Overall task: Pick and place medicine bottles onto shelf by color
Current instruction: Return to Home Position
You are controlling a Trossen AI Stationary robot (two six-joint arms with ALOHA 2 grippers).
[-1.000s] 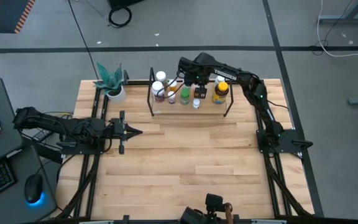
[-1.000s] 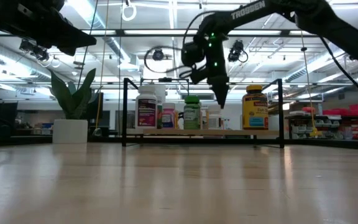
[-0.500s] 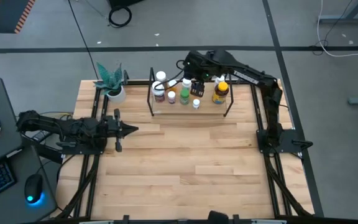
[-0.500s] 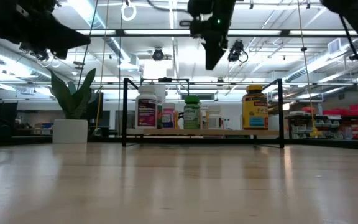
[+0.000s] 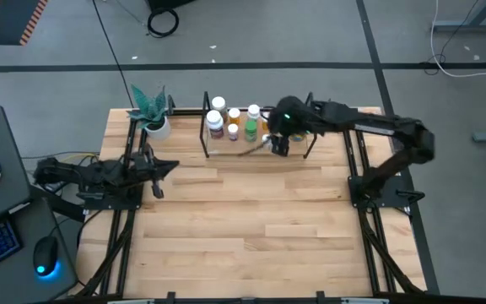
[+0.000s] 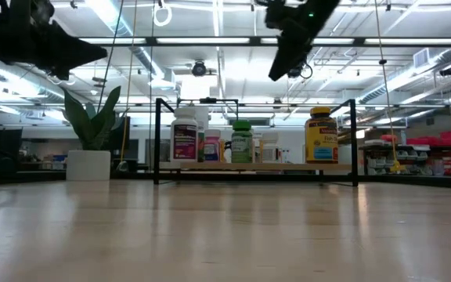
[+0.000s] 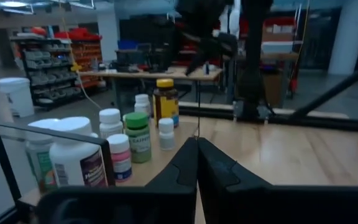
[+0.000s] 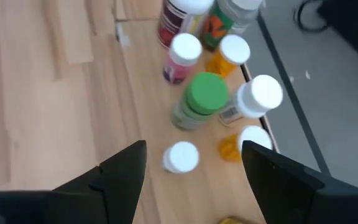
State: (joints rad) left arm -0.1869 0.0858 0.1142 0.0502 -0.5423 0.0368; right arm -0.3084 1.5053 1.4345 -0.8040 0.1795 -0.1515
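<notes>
High view, shelf: the shelf (image 5: 206,139) stands at the far edge of the table (image 5: 251,224), and the medicine bottles (image 5: 216,120) are gathered on it. No bottle shows on the bare wood.
High view, right arm: the right gripper (image 5: 278,149) hangs over the shelf's front edge, towards its right end.
High view, left arm: the left gripper (image 5: 165,165) waits at the table's left side, near the plant (image 5: 150,108) and well apart from the shelf.
Low view, bottles: they stand upright in a row on the shelf (image 6: 157,141). A large white one is at the left, the green-capped bottle (image 6: 242,141) is near the middle, and the amber bottle (image 6: 321,135) with its yellow lid is at the right, apart from the rest.
Low view, right arm: the right gripper (image 6: 279,70) is high above the row and touches nothing.
Left wrist view, claw: the left gripper (image 7: 196,155) has its fingers pressed together, with nothing between them. The bottles (image 7: 119,155) are beyond it.
Right wrist view, claw: the right gripper (image 8: 192,152) is spread wide and empty. It looks down on the green-capped bottle (image 8: 205,93), the white caps and the orange bottle (image 8: 229,148).
Done: placing looks finished, since every bottle in sight is on the shelf.
Left: probably only parking the right arm. Whether the colour grouping is exact cannot be told.
</notes>
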